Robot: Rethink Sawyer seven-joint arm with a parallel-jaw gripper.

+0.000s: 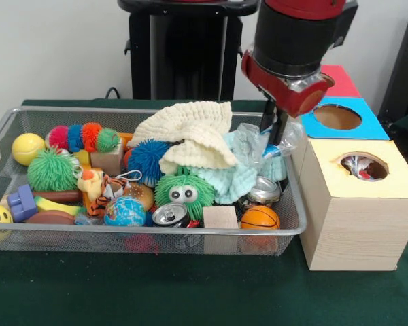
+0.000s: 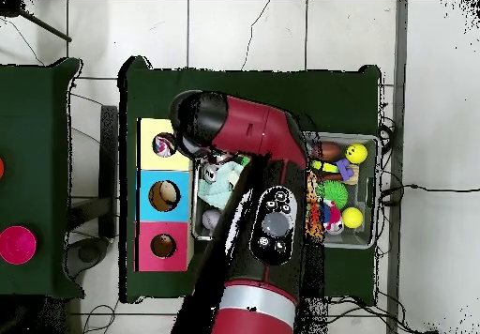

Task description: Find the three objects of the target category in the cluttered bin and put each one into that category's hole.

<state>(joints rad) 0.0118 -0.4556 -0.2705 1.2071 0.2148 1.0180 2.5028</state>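
My gripper hangs at the right end of the wire bin, close to the wooden box. Its black fingers look closed on a crumpled clear plastic piece held just above the clutter. Two crushed silver cans lie in the bin, one at the front and one toward the right. The box top has a yellow hole with crumpled scraps inside, a blue hole and a red section behind. In the overhead view the arm hides the gripper.
The bin also holds a cream cloth, a pale blue cloth, a green fuzzy toy with eyes, a small basketball, a wooden block, a globe ball and a yellow ball. The box touches the bin's side.
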